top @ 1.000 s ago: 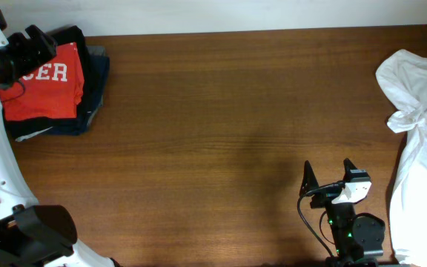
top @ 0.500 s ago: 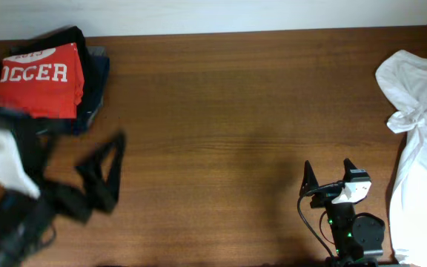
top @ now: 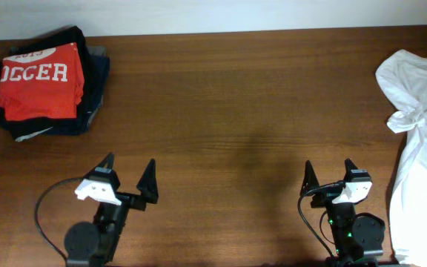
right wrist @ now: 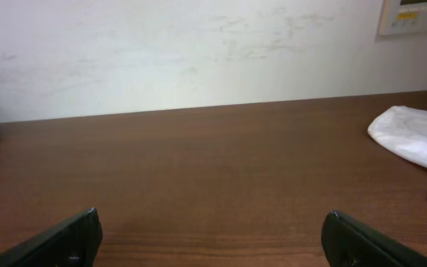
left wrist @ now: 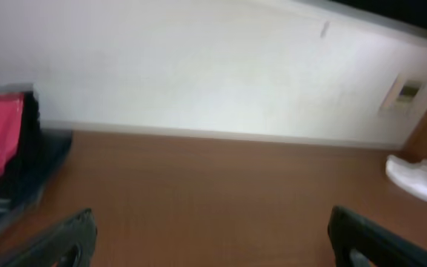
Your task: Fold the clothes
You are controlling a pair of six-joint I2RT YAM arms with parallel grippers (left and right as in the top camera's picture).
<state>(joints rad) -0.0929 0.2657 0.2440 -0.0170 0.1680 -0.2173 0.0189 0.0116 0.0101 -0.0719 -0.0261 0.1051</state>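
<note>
Since both pairs of fingers (top: 148, 182) stand spread wide with nothing between them, neither arm has hold of anything. The left gripper (top: 130, 160) is well up over the bare desk (top: 228, 96), on the near side of the red shirt (top: 39, 81) and a little to its right, clear of it, with its tips aimed at the far wall (top: 213, 15). The right gripper (top: 328, 165) sits the same way, well apart from the red shirt, far off to its right along the near edge.

The red shirt lies folded into a neat rectangle, white lettering up, on top of a stack of dark clothes (top: 91, 81) in the far left corner of the desk. A crumpled white shirt (top: 421, 96) lies at the opposite end from the red shirt, not folded.

By the look of it, the folding of the red shirt is finished and the right arm is parked, while the left is still moving back to rest. Nothing more seems called for on it, beyond perhaps squaring its edges over the stack. Should the white shirt come next, the right arm is the nearer. It would have to reach away from the red shirt, pinch a hem or shoulder, and drag the cloth onto open desk to spread it flat before any fold.
</note>
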